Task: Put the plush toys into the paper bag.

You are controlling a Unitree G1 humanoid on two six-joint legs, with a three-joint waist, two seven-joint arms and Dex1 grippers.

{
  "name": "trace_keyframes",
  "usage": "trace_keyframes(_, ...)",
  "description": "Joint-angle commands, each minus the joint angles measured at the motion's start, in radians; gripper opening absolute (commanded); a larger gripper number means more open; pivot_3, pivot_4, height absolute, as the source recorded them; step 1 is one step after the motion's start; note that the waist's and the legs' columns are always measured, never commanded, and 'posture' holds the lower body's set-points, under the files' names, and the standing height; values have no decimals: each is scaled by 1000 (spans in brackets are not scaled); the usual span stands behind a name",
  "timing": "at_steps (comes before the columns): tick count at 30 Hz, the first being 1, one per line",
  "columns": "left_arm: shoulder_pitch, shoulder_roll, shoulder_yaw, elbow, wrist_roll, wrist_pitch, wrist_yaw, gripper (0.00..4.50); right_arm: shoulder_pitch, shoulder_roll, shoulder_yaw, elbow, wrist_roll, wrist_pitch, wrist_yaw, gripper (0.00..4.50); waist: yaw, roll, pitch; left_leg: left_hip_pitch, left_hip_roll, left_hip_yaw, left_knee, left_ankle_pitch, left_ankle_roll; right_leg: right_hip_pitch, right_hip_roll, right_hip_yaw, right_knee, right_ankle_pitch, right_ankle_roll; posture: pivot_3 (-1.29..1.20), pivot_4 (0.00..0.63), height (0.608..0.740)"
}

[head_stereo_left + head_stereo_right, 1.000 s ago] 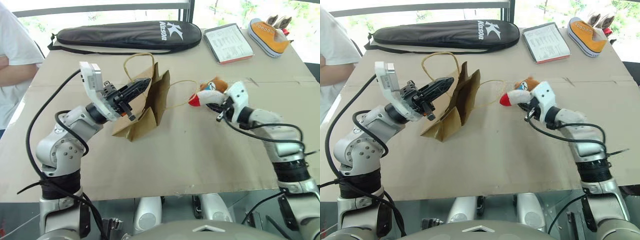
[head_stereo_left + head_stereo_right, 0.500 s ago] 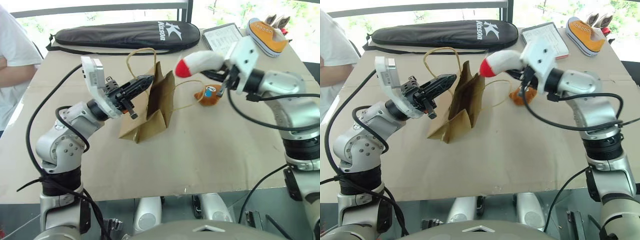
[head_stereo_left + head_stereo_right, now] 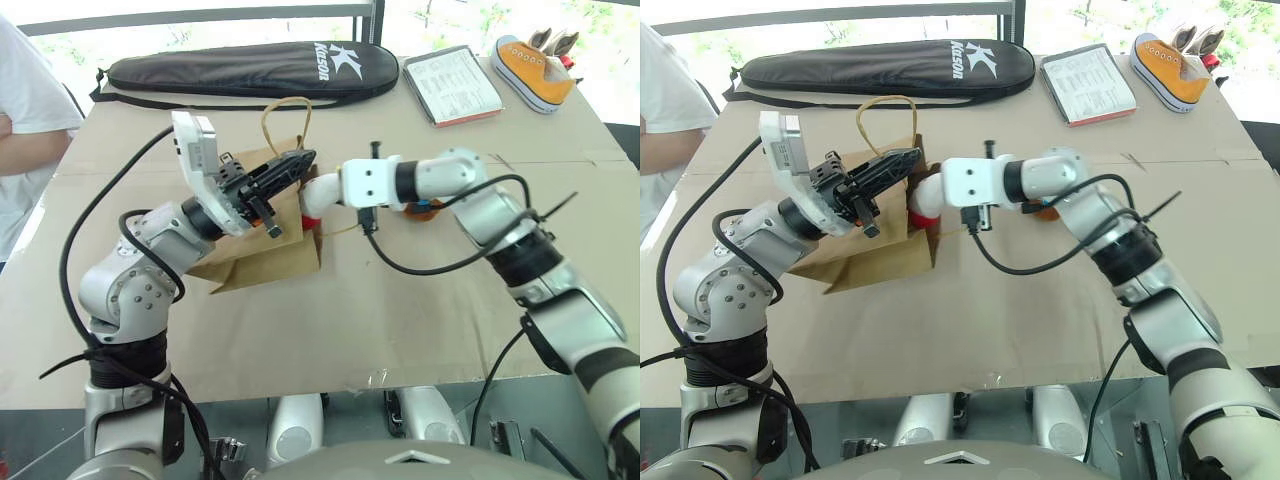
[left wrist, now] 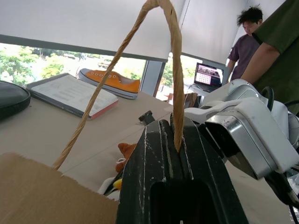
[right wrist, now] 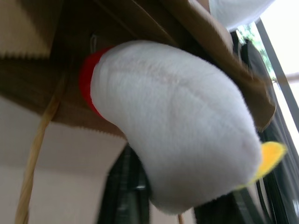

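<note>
Fingers (image 4: 159,163) of my left gripper (image 3: 296,161) are clenched tight on one twisted tan loop handle (image 4: 173,70) of the plain brown kraft paper bag (image 3: 262,262), so the loop rises out from between the two black tips. That bag lies on the cardboard-covered table (image 3: 400,320) with its mouth turned toward three o'clock, lifted at the handle side.

My right gripper (image 3: 325,190) reaches in from three o'clock and has the white plush chick with the red comb (image 5: 177,126) at the bag's mouth; from the head camera I see its red and white end (image 3: 923,200) just at the bag's edge. In the right wrist view the chick's comb end sits against the brown paper, a yellow foot (image 5: 270,156) sticking out the other way. I cannot tell whether the right fingers are gripping the chick or have let go.

The brown-orange plush bear head (image 3: 425,207) lies on the table behind my right forearm, at three o'clock from the bag, mostly hidden.

Along the twelve o'clock edge sit a long black racket case (image 3: 250,70), a clipboard with printed paper (image 3: 458,85) and an orange canvas sneaker (image 3: 535,70). A person in a white shirt (image 3: 25,110) stands at nine o'clock.
</note>
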Motion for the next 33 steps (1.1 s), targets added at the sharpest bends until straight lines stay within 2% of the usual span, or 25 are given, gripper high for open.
trace_keyframes(1, 4, 8, 13, -47, -3, -23, -11, 0, -26, 30, -18, 26, 18, -53, 43, 2214, 4, 0, 0, 0, 0, 0, 0, 0, 0, 0, 0, 0, 0, 0, 0, 0, 150, 740)
trace_keyframes(5, 40, 10, 25, -64, 29, -72, -22, 0, 14, 53, -56, 2, 56, -22, 49, 3665, 3, 0, 0, 0, 0, 0, 0, 0, 0, 0, -1, 0, 0, 0, 0, 0, 150, 740)
trace_keyframes(13, 5, -52, -19, -21, 115, -226, -68, 0, 129, 13, -91, -138, 106, 81, 83, 3665, 6, 0, 0, 0, 0, 0, 0, 0, 0, 0, -1, 0, 1, 0, 0, 0, 150, 740)
trace_keyframes(15, -23, -71, -38, 3, 128, -240, -80, 0, 156, -11, -113, -194, 120, 133, 85, 2656, 8, 0, 0, 0, 0, 0, 1, 0, 0, 0, -1, -1, 1, 0, 0, 0, 150, 740)
trace_keyframes(16, -35, -79, -47, 14, 135, -249, -86, 0, 165, -20, -122, -213, 121, 150, 81, 2332, 7, 0, 0, 0, 0, 0, 1, 0, 0, 0, -1, -1, 1, 0, 0, 0, 150, 740)
trace_keyframes(17, -49, -90, -59, 27, 142, -259, -92, 0, 174, -24, -137, -229, 118, 170, 59, 1716, 5, 0, 0, 0, 0, 0, 1, 0, 0, 0, -1, 0, 1, 0, 0, 0, 150, 740)
trace_keyframes(18, -61, -101, -69, 37, 147, -267, -99, 0, 182, -29, -148, -244, 114, 189, 44, 1305, 5, 0, 0, 0, 0, 1, 1, 0, 0, 0, -1, 0, 0, 0, 0, 0, 150, 740)
trace_keyframes(19, -79, -118, -84, 52, 150, -272, -107, 0, 194, -41, -158, -267, 114, 209, 39, 632, 5, 0, 0, 0, 0, 1, 1, 0, 0, 0, 0, 0, 1, 0, 0, 0, 150, 740)
trace_keyframes(21, -111, -154, -114, 83, 153, -287, -127, 0, 218, -61, -174, -311, 115, 251, 32, 79, 8, 0, 0, 0, 0, 0, 1, 0, 0, 0, 0, 0, 1, 0, 0, 0, 150, 740)
trace_keyframes(27, -167, -222, -164, 167, 191, -373, -226, 0, 224, -130, -185, -390, 52, 279, -10, 34, 4, 0, 0, 0, 0, 1, 1, 0, 0, 0, 0, 0, 1, 0, 0, 0, 150, 740)
trace_keyframes(33, -136, -137, -168, 222, 214, -433, -420, 0, 233, -179, -148, -433, -5, 283, -4, 34, 0, 0, 0, 0, 1, 0, 1, 0, 0, 0, 2, 0, 1, 0, 0, 0, 150, 740)
